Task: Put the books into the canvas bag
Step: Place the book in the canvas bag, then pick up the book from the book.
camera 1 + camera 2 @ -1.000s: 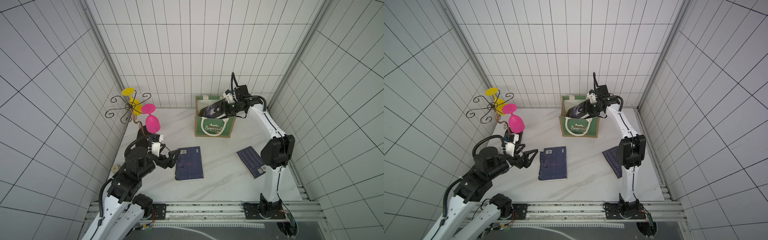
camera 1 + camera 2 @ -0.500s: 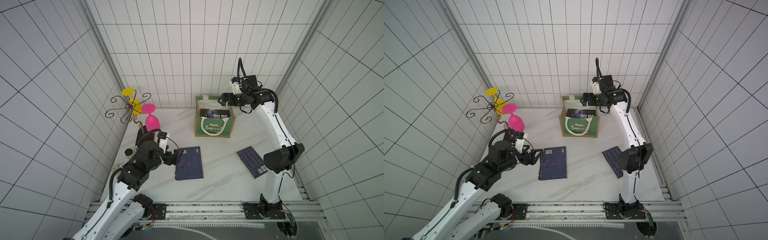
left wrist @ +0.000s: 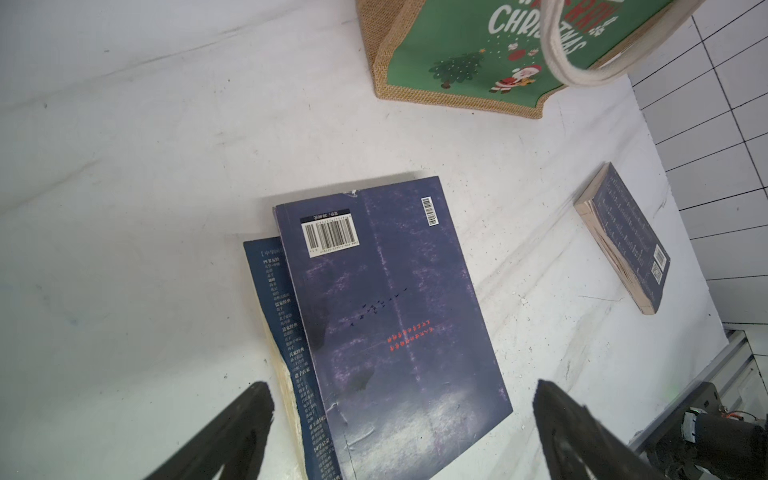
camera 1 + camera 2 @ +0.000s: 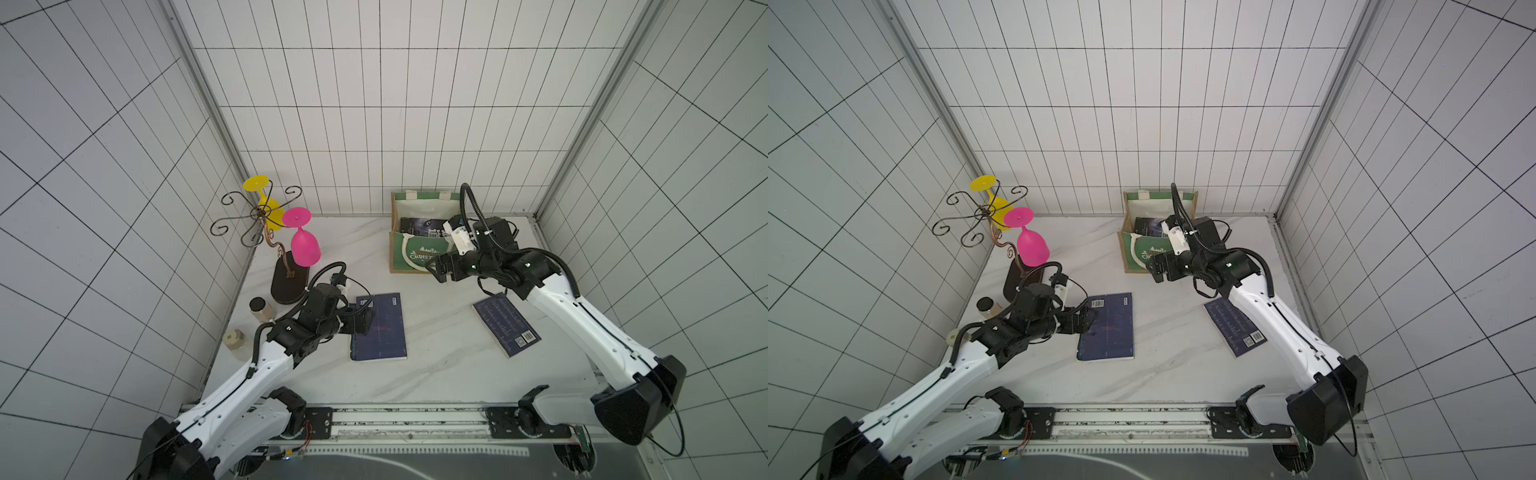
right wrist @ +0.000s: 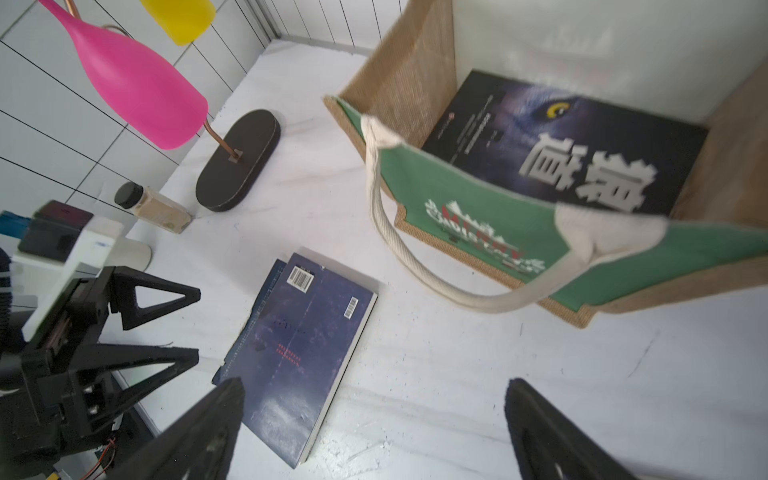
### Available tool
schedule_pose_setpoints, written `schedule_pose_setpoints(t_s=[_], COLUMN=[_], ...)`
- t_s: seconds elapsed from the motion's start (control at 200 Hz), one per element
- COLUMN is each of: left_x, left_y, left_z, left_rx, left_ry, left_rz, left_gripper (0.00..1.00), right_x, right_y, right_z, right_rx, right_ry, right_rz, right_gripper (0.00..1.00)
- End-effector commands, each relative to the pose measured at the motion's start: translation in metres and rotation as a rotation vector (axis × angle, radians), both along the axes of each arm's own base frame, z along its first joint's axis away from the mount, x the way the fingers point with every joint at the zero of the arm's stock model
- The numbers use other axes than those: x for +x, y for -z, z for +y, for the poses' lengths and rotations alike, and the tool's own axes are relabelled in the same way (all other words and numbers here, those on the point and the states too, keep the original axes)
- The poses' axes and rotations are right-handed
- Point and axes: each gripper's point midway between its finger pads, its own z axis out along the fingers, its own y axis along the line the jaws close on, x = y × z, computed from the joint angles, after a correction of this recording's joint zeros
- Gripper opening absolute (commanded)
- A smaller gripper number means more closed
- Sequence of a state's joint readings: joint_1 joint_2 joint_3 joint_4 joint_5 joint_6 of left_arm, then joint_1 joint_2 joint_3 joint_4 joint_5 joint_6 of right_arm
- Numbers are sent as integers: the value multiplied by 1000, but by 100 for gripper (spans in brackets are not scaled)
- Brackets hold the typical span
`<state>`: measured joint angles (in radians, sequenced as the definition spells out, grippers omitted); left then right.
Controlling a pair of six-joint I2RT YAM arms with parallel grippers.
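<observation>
One white, faintly veined tabletop [image 4: 436, 374] floors the tiled cell. At its back wall stands the canvas bag [image 4: 409, 259]: boxy, coarse tan jute with a smooth green front panel, white lining and a thick twisted rope handle drooping over the front. Well off to the bag's side stands a curly wire goblet stand [image 4: 259, 216] on a dark oval base.

The bag's mouth gapes upward. A glossy black book [image 5: 561, 137] with big white characters lies flat on the bottom inside. Out in front of the green panel, well apart from it, a stack of two navy paperbacks [image 4: 380, 328] lies flat, barcode up. The top cover is scuffed and creased, and the lower book [image 3: 286, 332] peeks out along one long side. A third navy paperback [image 4: 505, 324] with yellowed page edges lies skewed, out from the bag's other front corner and partly under the right arm.

The left gripper [image 4: 365, 322] hovers low at the stack's peeking edge, its jaws spread wide and empty. The right gripper [image 4: 436, 270] hangs just before the bag's front panel by the handle, its jaws also spread and gripping nothing.

Bare tabletop lies between the bag and each pile.
</observation>
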<state>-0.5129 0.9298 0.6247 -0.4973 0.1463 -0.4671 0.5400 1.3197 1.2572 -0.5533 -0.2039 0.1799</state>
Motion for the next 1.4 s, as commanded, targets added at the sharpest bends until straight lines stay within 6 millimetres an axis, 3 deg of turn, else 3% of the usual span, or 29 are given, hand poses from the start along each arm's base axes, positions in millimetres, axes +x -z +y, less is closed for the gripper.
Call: schedule_pose_setpoints(t_s=[0.0, 0.1, 0.245, 0.415, 0.595, 0.895, 1.164, 1.394], left_x=[7, 3, -2, -7, -10, -15, -18, -24], left_y=[1, 13, 32, 46, 55, 78, 87, 80], left_z=[0, -4, -13, -18, -25, -26, -27, -48], left_rx=[-11, -15, -48, -75, -98, -75, -74, -138], left_ry=[-37, -14, 6, 14, 45, 55, 65, 166], left_rz=[-21, 31, 104, 131, 145, 198, 214, 203], left_gripper=[97, 97, 97, 97, 97, 97, 97, 97], right_x=[-15, -31, -40, -41, -42, -47, -55, -57], right_y=[39, 63, 90, 128, 154, 186, 212, 225], right_z=[16, 31, 43, 54, 61, 75, 94, 101], right_rx=[76, 164, 278, 248, 238, 259, 233, 239], right_ry=[-40, -92, -109, -123, -129, -164, -201, -209], right_rz=[50, 78, 108, 192, 242, 336, 409, 444], right_gripper=[98, 98, 98, 94, 89, 62, 66, 73])
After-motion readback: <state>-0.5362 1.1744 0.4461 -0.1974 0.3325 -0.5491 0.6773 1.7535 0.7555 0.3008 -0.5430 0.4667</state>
